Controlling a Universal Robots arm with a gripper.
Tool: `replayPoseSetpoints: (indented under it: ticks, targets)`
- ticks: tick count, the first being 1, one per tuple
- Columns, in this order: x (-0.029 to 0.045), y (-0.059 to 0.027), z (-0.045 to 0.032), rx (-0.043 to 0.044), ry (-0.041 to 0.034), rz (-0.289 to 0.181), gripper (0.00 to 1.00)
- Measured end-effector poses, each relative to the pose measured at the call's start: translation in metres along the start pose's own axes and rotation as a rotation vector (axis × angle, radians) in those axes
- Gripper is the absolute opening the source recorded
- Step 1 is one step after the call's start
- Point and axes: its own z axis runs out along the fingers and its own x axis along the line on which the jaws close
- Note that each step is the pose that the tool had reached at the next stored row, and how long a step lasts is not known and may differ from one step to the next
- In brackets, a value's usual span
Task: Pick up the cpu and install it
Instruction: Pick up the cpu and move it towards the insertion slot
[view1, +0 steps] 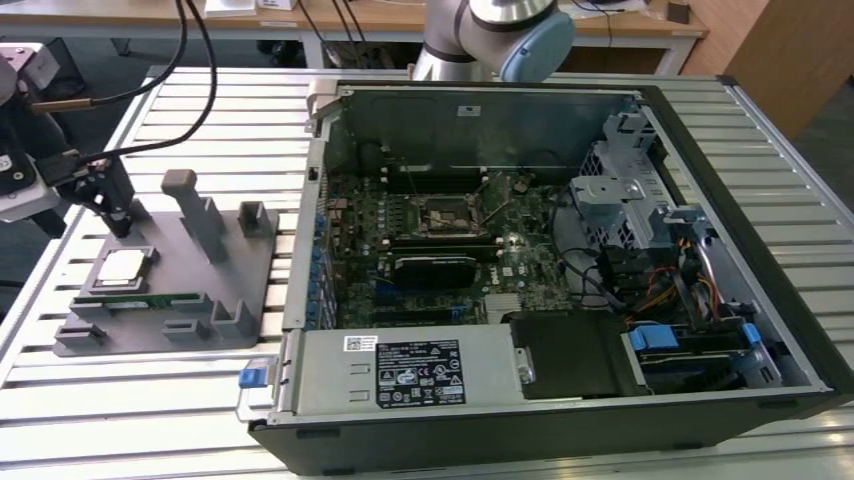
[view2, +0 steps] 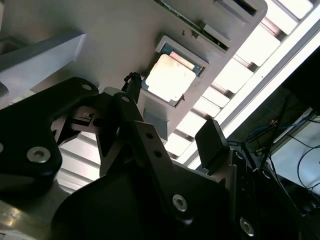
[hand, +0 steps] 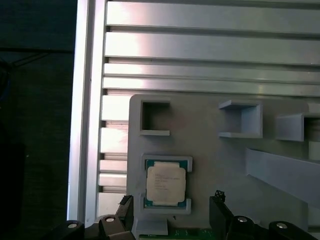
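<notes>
Exterior view, starting at its left: the gripper (view1: 110, 208) is hanging over the far-left part of a grey fixture (view1: 180, 270) that is lying on the slatted metal table (view1: 147, 400). The cpu (view1: 123, 266) is sitting flat in a square pocket of that fixture, silver top up, just below the gripper's black fingers. A narrow green memory stick (view1: 160, 298) is lying in a slot right beside it. In the first wrist view I am seeing the jaws standing wide open and holding nothing. One fingertip (hand: 125, 206) is showing on either side of the chip's pocket, set wider than the chip itself. They are hovering a few centimetres above it. In the second wrist view the chip is glaring bright in its pocket beyond the two dark fingers. Moving toward the exterior view's right, an open computer case (view1: 507, 125) is lying on its side just beside the fixture. Its motherboard is facing up and the black-framed socket (view1: 441, 213) is sitting near the board's middle, well apart from the chip. Behind the case the arm's base (view1: 487, 35) is rising from the table's far edge.
</notes>
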Motion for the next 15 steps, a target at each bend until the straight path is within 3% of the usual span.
replayPoseSetpoints:
  ticks: [6,8,15]
  targets:
    - [0.0000,-0.0001,0.0029,-0.0001,0.0000,-0.004,0.71]
    - [0.0000,-0.0003,0.0045,-0.0002,0.0008,-0.027,0.71]
    - [0.0001,-0.0008,0.0167,-0.0002,0.0014,-0.036,0.71]
